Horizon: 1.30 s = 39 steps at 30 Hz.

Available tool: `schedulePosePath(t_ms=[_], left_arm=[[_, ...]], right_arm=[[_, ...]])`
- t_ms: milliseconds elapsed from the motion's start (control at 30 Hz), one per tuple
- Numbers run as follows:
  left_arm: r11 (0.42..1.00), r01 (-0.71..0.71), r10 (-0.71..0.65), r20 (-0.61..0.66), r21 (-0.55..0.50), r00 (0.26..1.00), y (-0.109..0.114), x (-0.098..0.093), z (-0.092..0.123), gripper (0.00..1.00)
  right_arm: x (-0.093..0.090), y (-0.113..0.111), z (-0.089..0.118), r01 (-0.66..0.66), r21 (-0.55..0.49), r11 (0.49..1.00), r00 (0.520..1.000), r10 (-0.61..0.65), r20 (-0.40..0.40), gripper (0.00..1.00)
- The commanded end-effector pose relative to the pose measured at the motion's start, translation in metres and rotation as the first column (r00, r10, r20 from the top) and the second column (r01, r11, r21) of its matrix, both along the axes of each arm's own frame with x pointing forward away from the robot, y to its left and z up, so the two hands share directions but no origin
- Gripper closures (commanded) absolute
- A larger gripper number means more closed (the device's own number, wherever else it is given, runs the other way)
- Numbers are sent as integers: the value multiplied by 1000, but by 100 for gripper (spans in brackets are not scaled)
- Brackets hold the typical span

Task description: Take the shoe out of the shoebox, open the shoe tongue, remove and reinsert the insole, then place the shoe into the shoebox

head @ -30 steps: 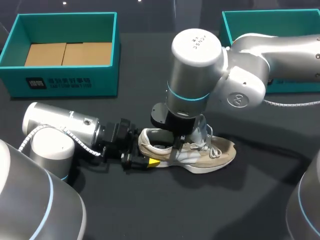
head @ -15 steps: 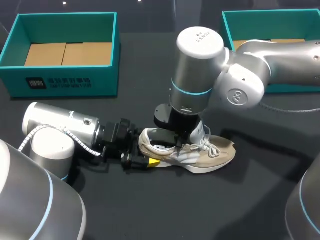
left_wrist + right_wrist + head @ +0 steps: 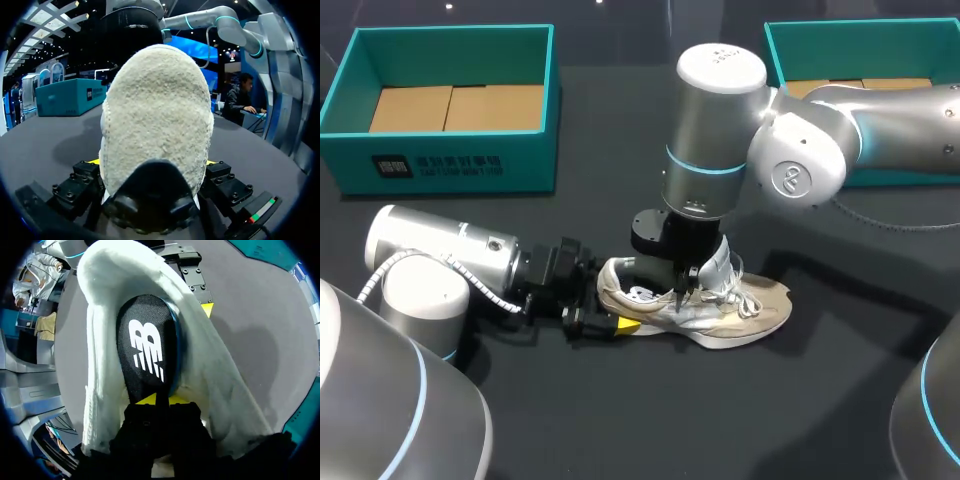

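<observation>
Head view: the shoe (image 3: 755,308) lies on its sole on the dark table (image 3: 650,420), just below the centre of the frame, toe toward the right, outside both boxes. One teal shoebox (image 3: 450,32) sits open at the upper left. A second teal shoebox (image 3: 860,27) is at the upper right, partly behind my right arm.

My left gripper (image 3: 612,318) comes in low from the left and meets the heel. Left wrist view: the fuzzy heel fills the space between my fingers, one finger pressed to each side, so I am holding the shoe by its heel.

My right gripper (image 3: 678,290) points straight down into the shoe's opening, beside the laces. Right wrist view: the black insole (image 3: 147,350), with its white mark, stands tilted inside the pale lining. Its near edge runs between my two yellow tips, which stand narrow and pinch it from both sides.
</observation>
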State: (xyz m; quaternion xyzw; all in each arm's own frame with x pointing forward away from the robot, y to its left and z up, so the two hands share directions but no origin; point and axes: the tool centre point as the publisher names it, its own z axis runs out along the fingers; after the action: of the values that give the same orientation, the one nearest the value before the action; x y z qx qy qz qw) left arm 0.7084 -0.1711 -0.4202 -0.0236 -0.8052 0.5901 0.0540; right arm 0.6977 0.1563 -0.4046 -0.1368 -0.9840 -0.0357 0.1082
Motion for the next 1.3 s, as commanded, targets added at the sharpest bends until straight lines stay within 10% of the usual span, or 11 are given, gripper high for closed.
schedulePosePath(t_ms=[33,733,1300], left_arm=[[1000,-2,2,-1,-1,1000,1,0,-2,100],[1000,-2,2,-1,-1,1000,1,0,-2,100],[1000,-2,2,-1,-1,1000,1,0,-2,100]], right_arm=[[-19,-9,-28,8,46,999,1000,-9,28,100],[-7,-39,9,-109,313,943,988,69,137,100],[0,1,61,-352,357,866,923,255,289,100]])
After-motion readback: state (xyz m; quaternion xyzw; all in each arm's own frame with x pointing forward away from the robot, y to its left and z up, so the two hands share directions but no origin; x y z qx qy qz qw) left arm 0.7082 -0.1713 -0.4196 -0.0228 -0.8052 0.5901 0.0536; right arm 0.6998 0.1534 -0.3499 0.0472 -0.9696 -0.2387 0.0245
